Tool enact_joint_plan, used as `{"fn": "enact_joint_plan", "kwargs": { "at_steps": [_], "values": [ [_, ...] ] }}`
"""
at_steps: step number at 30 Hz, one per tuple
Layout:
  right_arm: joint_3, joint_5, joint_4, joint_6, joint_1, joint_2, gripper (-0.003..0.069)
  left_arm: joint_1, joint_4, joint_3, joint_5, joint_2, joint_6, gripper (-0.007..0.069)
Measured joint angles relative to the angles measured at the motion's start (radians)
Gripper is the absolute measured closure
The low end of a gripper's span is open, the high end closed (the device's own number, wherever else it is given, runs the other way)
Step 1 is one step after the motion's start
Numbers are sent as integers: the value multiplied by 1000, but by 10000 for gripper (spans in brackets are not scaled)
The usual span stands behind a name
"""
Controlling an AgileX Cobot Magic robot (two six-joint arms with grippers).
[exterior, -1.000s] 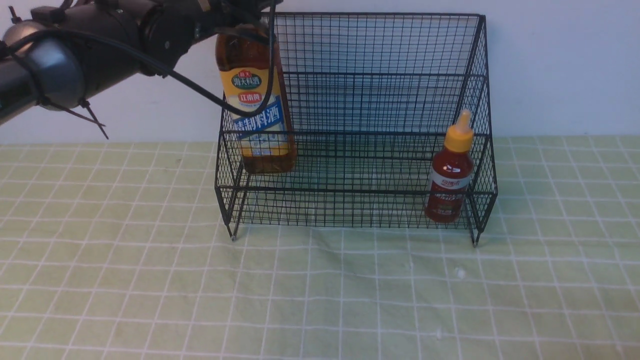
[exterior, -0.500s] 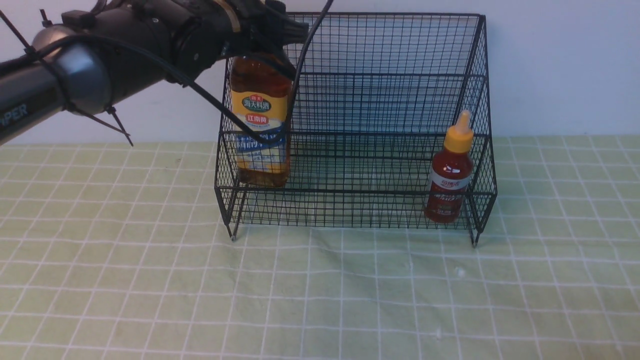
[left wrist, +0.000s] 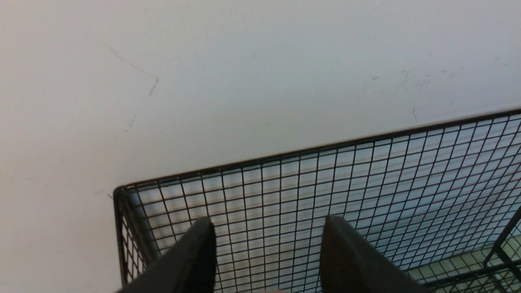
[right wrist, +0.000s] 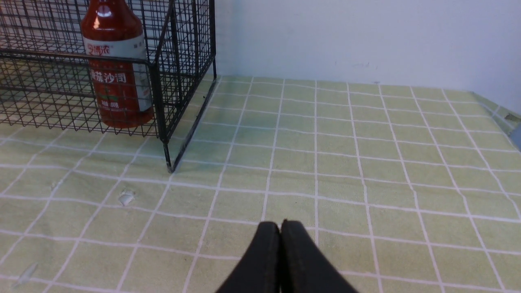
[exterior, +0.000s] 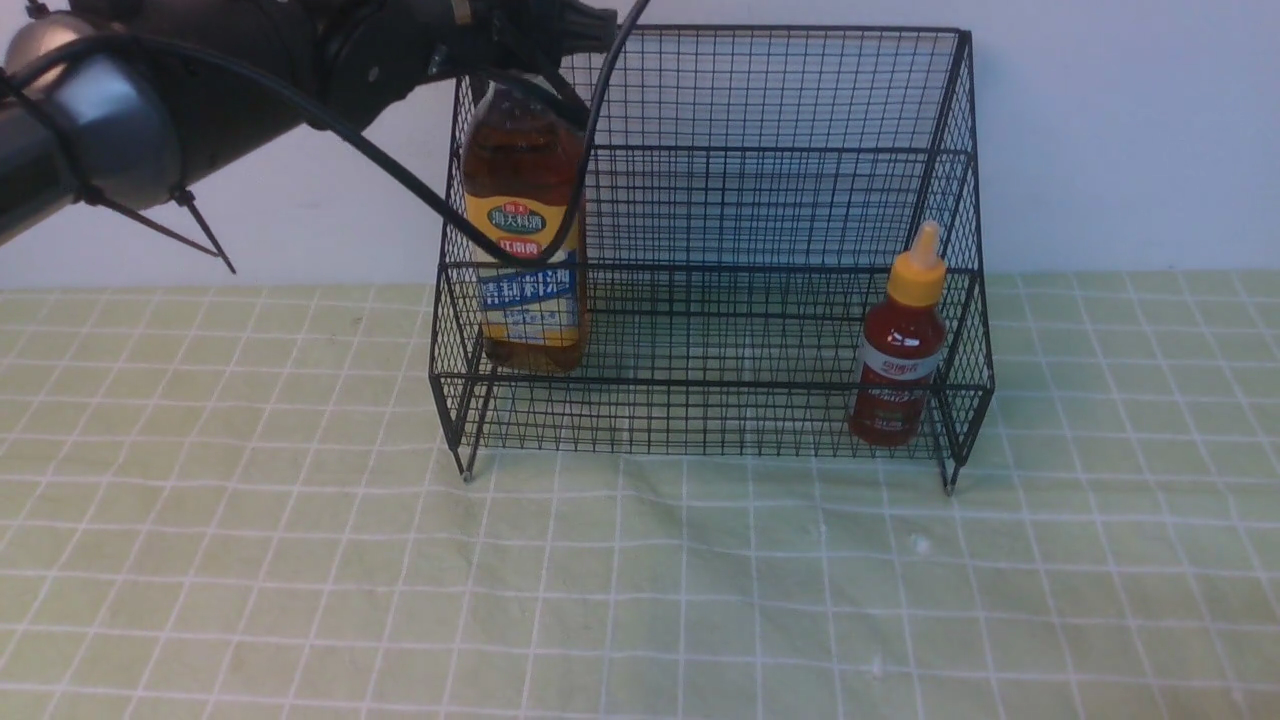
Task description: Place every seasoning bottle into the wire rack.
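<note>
Amber bottle (exterior: 522, 170) in wire rack (exterior: 760, 150); dark cable (exterior: 400, 170) crosses it.

Wire rack (exterior: 760, 270) on table (exterior: 700, 590), before wall (exterior: 1120, 140). Sauce bottle (exterior: 900, 365) inside rack, near its right end. Tall bottle (exterior: 525, 230) at rack's left end, left of sauce bottle, behind rack's front mesh.

Black metal mesh rack (exterior: 711, 380), matt (glossy red bottle (exterior: 897, 355)).
</note>
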Motion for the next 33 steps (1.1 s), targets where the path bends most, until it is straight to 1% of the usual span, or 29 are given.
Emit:
{"fn": "enact_joint_plan", "kwargs": {
  "at_steps": [5,10,12,13,14,15,17,18,19,20,22,24,26,28,30,31,32,33],
  "values": [
    [0,0,0,0,0,0,673,0,0,0,19,-53,0,302],
    [0,0,0,0,0,0,673,0,0,0,129,-113,8,307],
    [0,0,0,0,0,0,673,0,4,-1,244,-159,47,342],
    [0,0,0,0,0,0,673,0,5,-1,254,-166,56,346],
    [0,0,0,0,0,0,673,0,15,-2,369,-198,111,392],
    [0,0,0,0,0,0,673,0,16,-2,410,-211,141,417],
    [0,0,0,0,0,0,673,0,14,-2,561,-241,226,487],
    [0,0,0,0,0,0,673,0,14,-2,593,-244,235,495],
    [0,0,0,0,0,0,673,0,6,-2,691,-258,285,548],
    [0,0,0,0,0,0,673,0,-3,-2,770,-267,314,581],
    [0,0,0,0,0,0,673,0,-16,0,896,-281,320,614],
    [0,0,0,0,0,0,673,3,-27,22,974,-297,287,627],
    [0,0,0,0,0,0,673,4,-34,73,982,-326,248,631],
    [0,-1,0,0,0,0,673,4,-53,169,953,-386,205,631],
    [0,-1,0,0,0,0,673,4,-91,289,889,-479,168,631],
    [0,-1,0,0,0,0,673,4,-95,289,882,-489,164,631],
    [0,-1,0,0,0,0,673,4,-118,381,823,-562,143,631],
    [0,-1,0,0,0,0,673,4,-129,426,779,-606,130,631]
  ]
}}
